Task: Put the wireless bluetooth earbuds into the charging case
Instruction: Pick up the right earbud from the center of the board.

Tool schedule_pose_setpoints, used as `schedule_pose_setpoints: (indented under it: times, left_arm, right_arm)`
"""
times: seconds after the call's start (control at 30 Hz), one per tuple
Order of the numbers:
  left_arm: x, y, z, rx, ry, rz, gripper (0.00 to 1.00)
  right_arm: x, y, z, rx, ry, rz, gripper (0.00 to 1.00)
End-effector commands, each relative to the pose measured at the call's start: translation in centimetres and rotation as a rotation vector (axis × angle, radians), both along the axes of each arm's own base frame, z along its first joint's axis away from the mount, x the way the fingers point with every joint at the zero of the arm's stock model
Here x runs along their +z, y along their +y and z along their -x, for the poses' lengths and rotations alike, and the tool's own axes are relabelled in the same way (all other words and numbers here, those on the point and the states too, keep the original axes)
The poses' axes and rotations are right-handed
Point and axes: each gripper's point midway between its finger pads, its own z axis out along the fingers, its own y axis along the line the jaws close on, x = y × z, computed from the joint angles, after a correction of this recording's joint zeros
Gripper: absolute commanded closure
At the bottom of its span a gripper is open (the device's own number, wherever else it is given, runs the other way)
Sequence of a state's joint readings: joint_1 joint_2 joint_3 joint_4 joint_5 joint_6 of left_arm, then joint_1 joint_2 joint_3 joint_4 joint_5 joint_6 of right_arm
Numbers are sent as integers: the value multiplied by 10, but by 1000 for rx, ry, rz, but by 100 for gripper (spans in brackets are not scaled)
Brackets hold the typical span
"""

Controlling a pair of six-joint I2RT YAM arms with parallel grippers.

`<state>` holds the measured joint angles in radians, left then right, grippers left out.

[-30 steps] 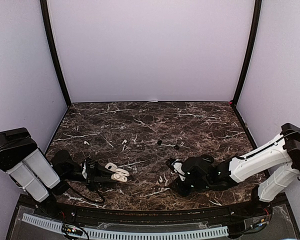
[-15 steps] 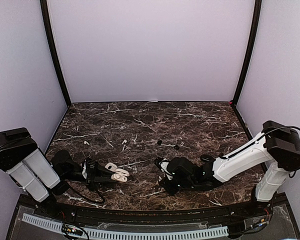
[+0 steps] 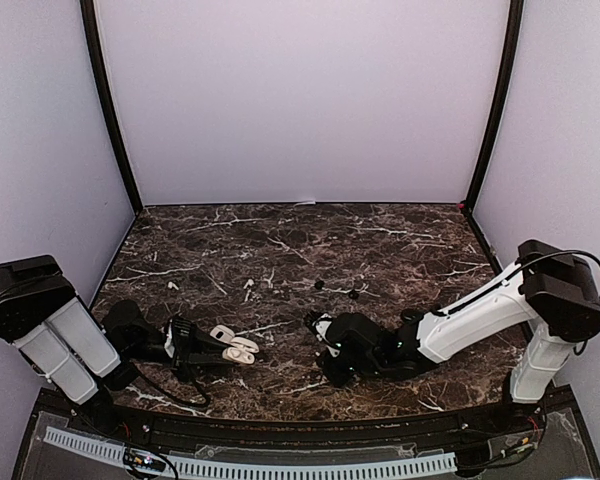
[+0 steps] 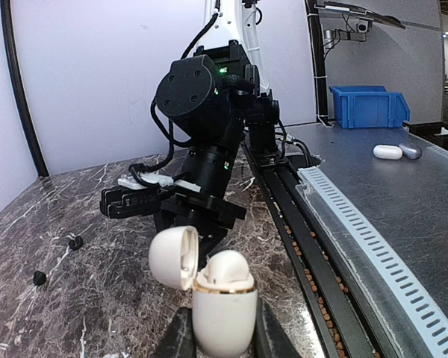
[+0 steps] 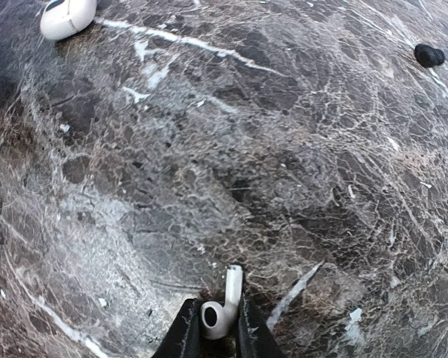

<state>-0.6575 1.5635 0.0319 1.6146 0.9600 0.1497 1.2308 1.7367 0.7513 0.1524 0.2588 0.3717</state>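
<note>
— Right wrist view: what did your right fingers (image 5: 181, 335) hold?
— A white earbud (image 5: 222, 309), pinched down by the desk (image 5: 284, 149).
— And your left fingers (image 4: 176, 339)?
— They gripped the open charging case (image 4: 222, 306).

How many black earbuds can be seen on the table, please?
2. One black earbud lies near the middle of the table; the other black earbud lies slightly right of it, closer to the near edge. Others may be hidden.
</note>
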Motion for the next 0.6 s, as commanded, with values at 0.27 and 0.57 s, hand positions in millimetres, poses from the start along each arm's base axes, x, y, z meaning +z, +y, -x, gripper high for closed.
schedule_pose_setpoints:
  times: [0.27, 0.57]
  left_arm:
    - [33, 2, 6, -14, -171, 124, 99]
    - [25, 2, 15, -77, -217, 109, 100]
  right_arm:
    - [12, -2, 3, 7, -9, -4, 91]
    - [64, 13, 36, 186, 77, -140, 92]
